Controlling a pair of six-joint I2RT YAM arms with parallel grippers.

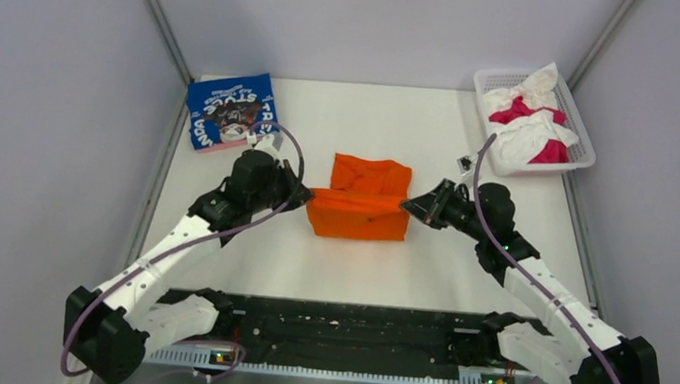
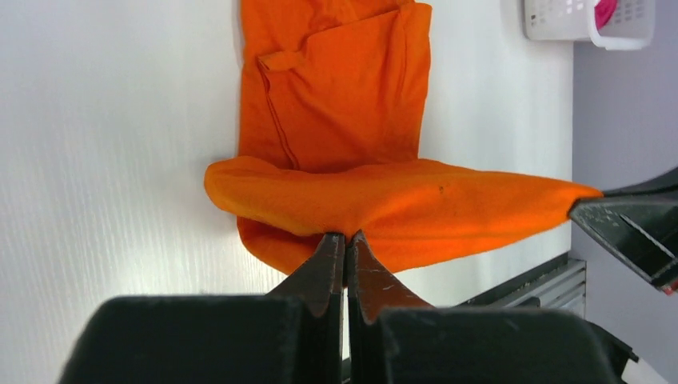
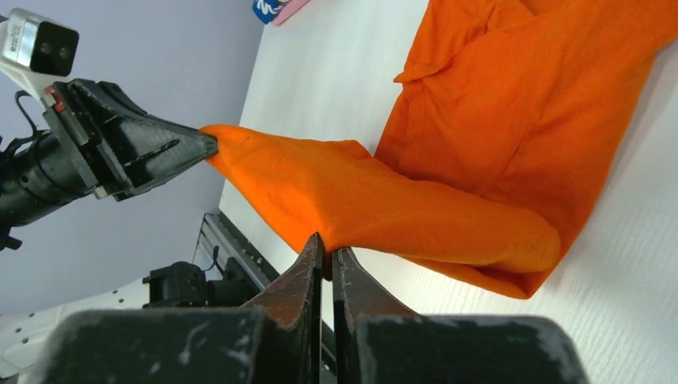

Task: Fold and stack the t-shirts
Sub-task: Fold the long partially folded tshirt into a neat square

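Observation:
The orange t-shirt (image 1: pixel 361 200) lies partly folded in the middle of the table. My left gripper (image 1: pixel 306 192) is shut on its left edge and my right gripper (image 1: pixel 407 202) is shut on its right edge. Between them a fold is stretched and held well above the table. The left wrist view shows the shirt (image 2: pixel 344 104) pinched at my fingertips (image 2: pixel 346 237), with the right gripper (image 2: pixel 632 224) opposite. The right wrist view shows the shirt (image 3: pixel 512 120) pinched at my gripper (image 3: pixel 327 250), with the left gripper (image 3: pixel 172 152) opposite. The blue t-shirt (image 1: pixel 230 111) lies folded at the back left.
A white lattice basket (image 1: pixel 573 162) at the back right holds crumpled white and magenta shirts (image 1: pixel 532 125). Its corner shows in the left wrist view (image 2: pixel 588 20). Grey walls close in both sides. A black rail (image 1: pixel 343 327) runs along the near edge.

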